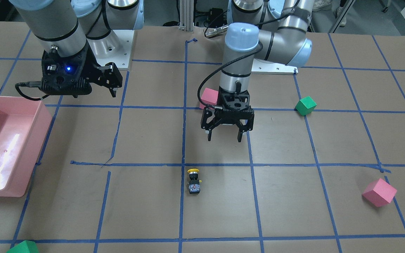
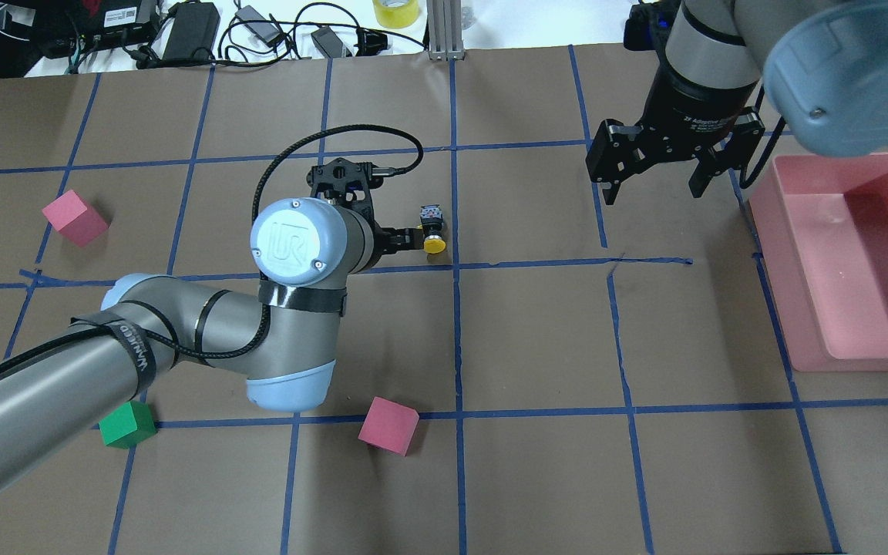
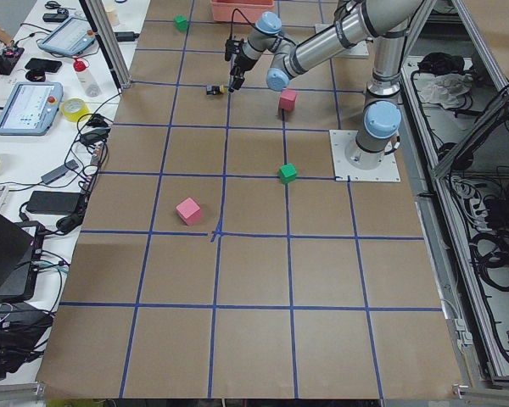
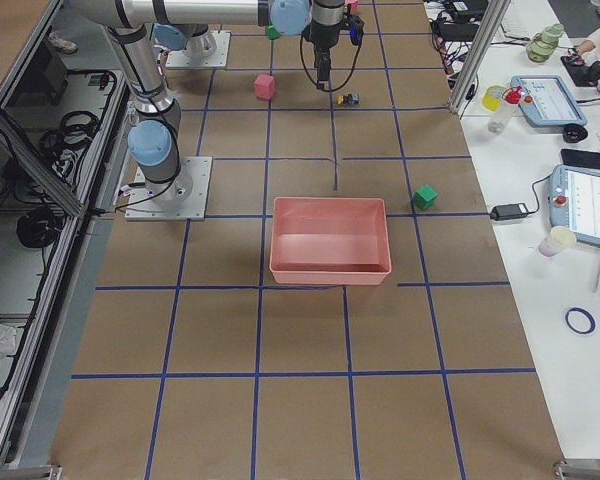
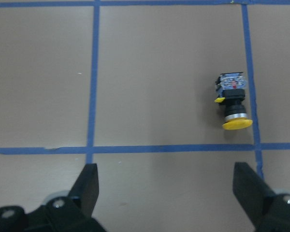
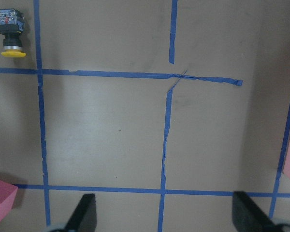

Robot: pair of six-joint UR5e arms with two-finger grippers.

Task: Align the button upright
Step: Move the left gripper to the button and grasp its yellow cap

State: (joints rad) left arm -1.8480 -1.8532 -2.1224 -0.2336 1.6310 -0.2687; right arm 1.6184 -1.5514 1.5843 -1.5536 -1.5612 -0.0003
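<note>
The button (image 1: 193,181) lies on its side on the brown table, its yellow cap towards the robot and its grey contact block away from it. It also shows in the overhead view (image 2: 432,229), the left wrist view (image 5: 232,104) and the right wrist view (image 6: 9,34). My left gripper (image 1: 224,136) is open and empty. It hangs above the table on the robot's side of the button, which sits ahead and right of centre in the left wrist view. My right gripper (image 2: 654,191) is open and empty, high up near the pink bin.
A pink bin (image 2: 779,285) stands at the robot's right. One pink cube (image 1: 209,97) sits just behind the left gripper, another (image 1: 379,192) lies far on the robot's left. A green cube (image 1: 305,105) sits near the left arm, another (image 1: 23,247) at the far edge.
</note>
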